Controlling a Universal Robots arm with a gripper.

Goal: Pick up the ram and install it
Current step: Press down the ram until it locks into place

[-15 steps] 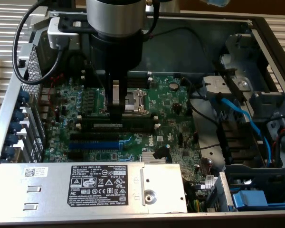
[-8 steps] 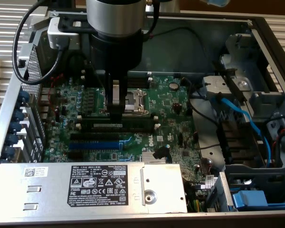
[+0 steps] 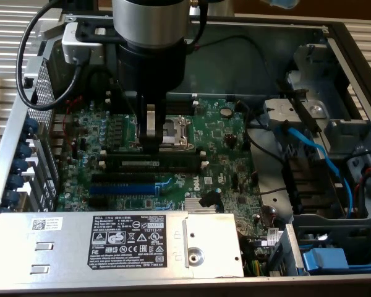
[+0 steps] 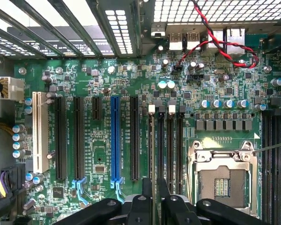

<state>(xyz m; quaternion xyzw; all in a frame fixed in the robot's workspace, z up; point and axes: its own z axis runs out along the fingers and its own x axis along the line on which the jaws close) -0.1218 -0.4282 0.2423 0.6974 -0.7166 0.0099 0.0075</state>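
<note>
We see the ram [image 3: 156,162] lying along the black memory slots [image 3: 154,170] on the green motherboard [image 3: 219,133], directly under our gripper [image 3: 151,137]. We cannot tell whether the gripper grasps it. We judge the stick light, stiff and fragile, best taken by its long edges. The metal power supply [image 3: 62,241] carries a label [image 3: 127,241] reading "DELL".

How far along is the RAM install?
Looks done: the ram already stands on edge in a black memory slot beside the CPU socket.
In hand: the gripper is directly over the stick, at its middle. I can't tell whether it is gripping it.
Left: full seating is not confirmed, because I can't tell whether the slot's end clips are latched.
</note>
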